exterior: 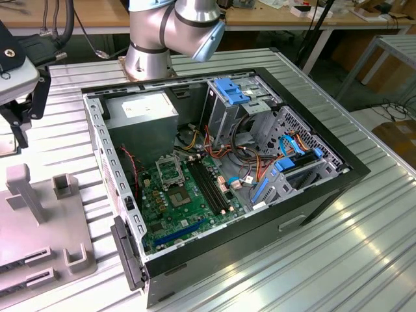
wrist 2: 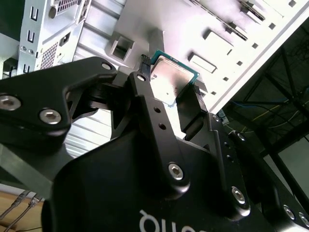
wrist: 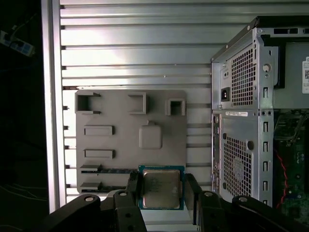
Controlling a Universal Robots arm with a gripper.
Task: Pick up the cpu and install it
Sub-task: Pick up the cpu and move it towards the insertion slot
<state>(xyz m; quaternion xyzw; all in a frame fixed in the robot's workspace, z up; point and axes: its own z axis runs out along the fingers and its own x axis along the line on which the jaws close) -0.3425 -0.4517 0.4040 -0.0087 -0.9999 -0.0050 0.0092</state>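
The cpu (wrist: pixel 161 189) is a small square plate with a silver-grey face and a green rim, and my gripper (wrist: pixel 161 180) is shut on it, one black finger on each side. The second wrist view shows the same hold, with the cpu (wrist 2: pixel 172 79) clamped between the two fingers of the gripper (wrist 2: pixel 170 77). In the exterior view the gripper (exterior: pixel 14 129) hangs at the far left, above the grey fixture plate (exterior: pixel 39 227) and well away from the open computer case (exterior: pixel 351 172). The empty cpu socket (exterior: pixel 168 170) sits on the green board (exterior: pixel 195 208) inside the case.
Below the cpu lies the grey fixture plate (wrist: pixel 111 145) with its raised holders, on a ribbed metal table (exterior: pixel 312 260). The case's perforated rear panel (wrist: pixel 241 121) stands beside the plate. The arm's base (exterior: pixel 149 52) rises behind the case. Cables and blue drive brackets (exterior: pixel 286 162) fill the case's right side.
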